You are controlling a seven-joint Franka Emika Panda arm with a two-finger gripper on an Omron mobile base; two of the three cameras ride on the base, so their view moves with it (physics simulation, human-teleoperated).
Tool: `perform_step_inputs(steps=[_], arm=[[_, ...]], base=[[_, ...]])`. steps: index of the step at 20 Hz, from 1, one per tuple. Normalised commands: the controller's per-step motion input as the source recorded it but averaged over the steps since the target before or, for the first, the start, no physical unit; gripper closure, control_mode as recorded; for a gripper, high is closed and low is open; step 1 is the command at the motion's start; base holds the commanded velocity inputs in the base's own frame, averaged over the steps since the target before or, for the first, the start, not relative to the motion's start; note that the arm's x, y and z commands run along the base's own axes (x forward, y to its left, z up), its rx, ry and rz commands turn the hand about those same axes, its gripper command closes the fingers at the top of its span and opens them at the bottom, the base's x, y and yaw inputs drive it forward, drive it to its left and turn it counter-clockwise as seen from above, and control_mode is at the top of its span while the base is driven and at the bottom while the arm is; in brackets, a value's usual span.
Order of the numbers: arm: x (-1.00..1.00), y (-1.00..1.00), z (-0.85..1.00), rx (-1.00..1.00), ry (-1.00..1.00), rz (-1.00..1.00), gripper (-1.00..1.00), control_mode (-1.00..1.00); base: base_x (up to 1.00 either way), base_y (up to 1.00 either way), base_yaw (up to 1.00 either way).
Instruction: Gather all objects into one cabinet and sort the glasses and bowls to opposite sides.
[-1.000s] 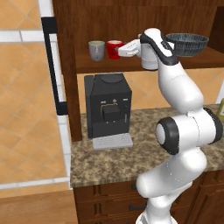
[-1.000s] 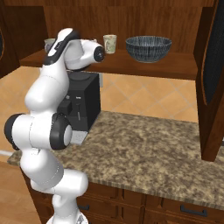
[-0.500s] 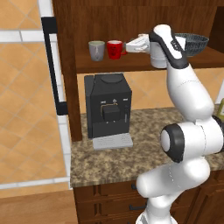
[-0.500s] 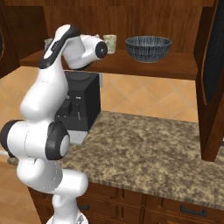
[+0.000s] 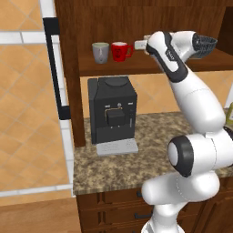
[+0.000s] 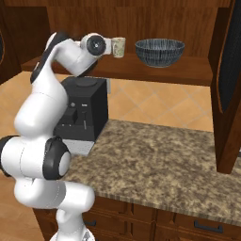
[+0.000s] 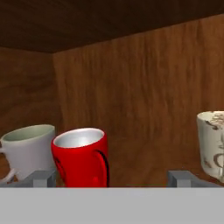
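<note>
End effector (image 7: 111, 177) is wide open, holding nothing, low in the hand view between red mug (image 7: 82, 156) and cream mug (image 7: 213, 144).

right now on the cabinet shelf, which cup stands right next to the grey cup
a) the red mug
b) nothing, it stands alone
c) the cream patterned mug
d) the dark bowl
a: the red mug stands right beside the grey cup at the left end of the shelf, while the cream patterned mug sits farther along toward the dark speckled bowl.
</note>
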Motion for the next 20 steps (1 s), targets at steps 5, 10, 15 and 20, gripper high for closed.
perform_step_inputs(steps=[5, 10, 15, 20], arm=[[-0.06, -0.3, 0.14, 0.0, 0.2, -0.35, -1.0, -1.0], [-0.13, -0.46, 0.0, 0.0, 0.21, -0.26, -1.0, -1.0], [0.0, -0.52, -0.03, 0.0, 0.24, -0.21, -1.0, -1.0], [0.0, -0.06, -0.27, -0.01, 0.04, -0.06, -1.0, -1.0]], base=[[0.0, 0.0, 0.0], [0.0, 0.0, 0.0], [0.0, 0.0, 0.0], [0.0, 0.0, 0.0]])
